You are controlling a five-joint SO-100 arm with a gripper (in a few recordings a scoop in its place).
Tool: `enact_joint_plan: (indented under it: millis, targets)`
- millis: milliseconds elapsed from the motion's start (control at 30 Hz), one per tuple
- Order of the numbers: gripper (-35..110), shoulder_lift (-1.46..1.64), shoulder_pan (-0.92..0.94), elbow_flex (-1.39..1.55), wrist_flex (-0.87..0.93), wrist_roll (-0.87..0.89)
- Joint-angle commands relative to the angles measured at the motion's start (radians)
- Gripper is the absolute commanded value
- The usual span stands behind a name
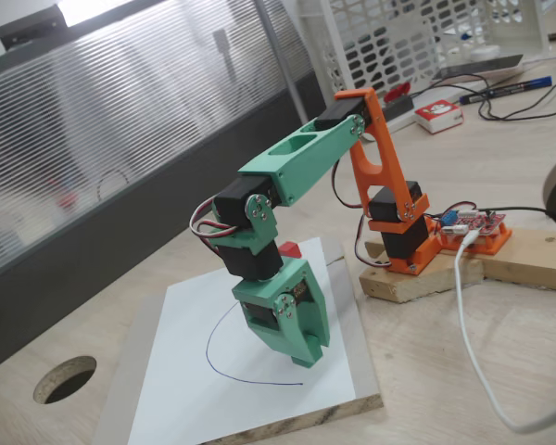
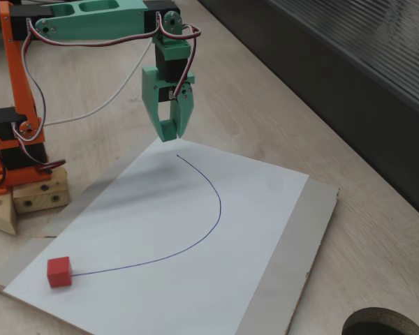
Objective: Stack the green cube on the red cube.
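The jaws grip the same-coloured green cube, and with the red cube (image 2: 59,271) well apart from them, a long carry risks an off-centre, toppling drop.

A lab or maker's workshop: bare circuit board (image 1: 473,225), loose cables (image 1: 473,343) and a 3D-printed arm (image 1: 301,162) on a wooden bench (image 1: 500,371).
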Motion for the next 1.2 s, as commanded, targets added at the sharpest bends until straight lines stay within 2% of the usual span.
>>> enact_joint_plan:
  millis: [0, 367, 567, 1167]
  targets:
    - [14, 0.060, -0.018, 0.026, 0.003, 0.011]
    - [14, 0.057, -0.017, 0.014, -0.003, 0.011]
    - [14, 0.014, -0.020, 0.014, -0.091, 0.011]
    - [14, 0.018, -0.017, 0.025, -0.086, 0.020]
